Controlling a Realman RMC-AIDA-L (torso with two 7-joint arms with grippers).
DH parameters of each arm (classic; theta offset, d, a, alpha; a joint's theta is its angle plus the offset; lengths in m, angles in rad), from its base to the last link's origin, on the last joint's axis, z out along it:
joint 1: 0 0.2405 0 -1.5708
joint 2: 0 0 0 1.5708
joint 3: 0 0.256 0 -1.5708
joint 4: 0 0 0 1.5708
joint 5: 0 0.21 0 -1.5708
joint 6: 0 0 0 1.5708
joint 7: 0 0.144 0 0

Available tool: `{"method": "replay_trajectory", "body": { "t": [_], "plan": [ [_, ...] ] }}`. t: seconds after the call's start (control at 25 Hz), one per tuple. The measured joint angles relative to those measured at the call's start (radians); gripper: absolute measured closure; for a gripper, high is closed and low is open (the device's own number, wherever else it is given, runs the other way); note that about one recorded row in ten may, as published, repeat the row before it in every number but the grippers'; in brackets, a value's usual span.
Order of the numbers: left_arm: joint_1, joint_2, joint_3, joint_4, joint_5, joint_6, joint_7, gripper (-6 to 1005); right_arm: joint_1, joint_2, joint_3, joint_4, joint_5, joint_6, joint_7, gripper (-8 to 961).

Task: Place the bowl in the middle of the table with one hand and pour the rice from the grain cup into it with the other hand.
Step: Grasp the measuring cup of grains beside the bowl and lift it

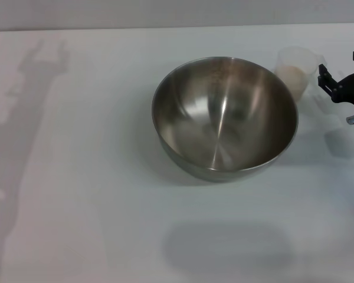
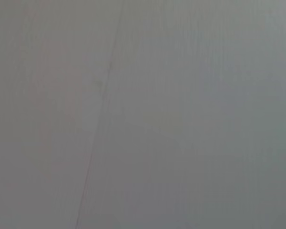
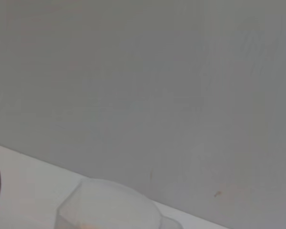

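The steel bowl [image 1: 224, 118] stands upright and empty in the middle of the white table [image 1: 76, 177]. The translucent grain cup [image 1: 296, 69] stands just behind and to the right of the bowl, close to its rim, with pale rice [image 1: 292, 75] inside. My right gripper [image 1: 341, 68] is at the right edge, just right of the cup, with its black fingers [image 1: 324, 75] apart and holding nothing. The right wrist view shows the cup's rim [image 3: 109, 202] low in the picture. The left gripper is out of view; only its arm's shadow lies on the table's left.
The table's far edge meets a grey wall [image 1: 165, 12] behind the bowl and cup. The left wrist view shows only a plain grey surface [image 2: 143, 114].
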Motion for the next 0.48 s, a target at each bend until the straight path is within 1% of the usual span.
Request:
{"method": "replay_trajectory", "body": {
  "t": [0.48],
  "plan": [
    [0.009, 0.000, 0.000, -0.002, -0.002, 0.013, -0.001, 524, 0.005, -0.001, 0.001, 0.006, 0.001, 0.012, 0.002, 213]
  ]
}}
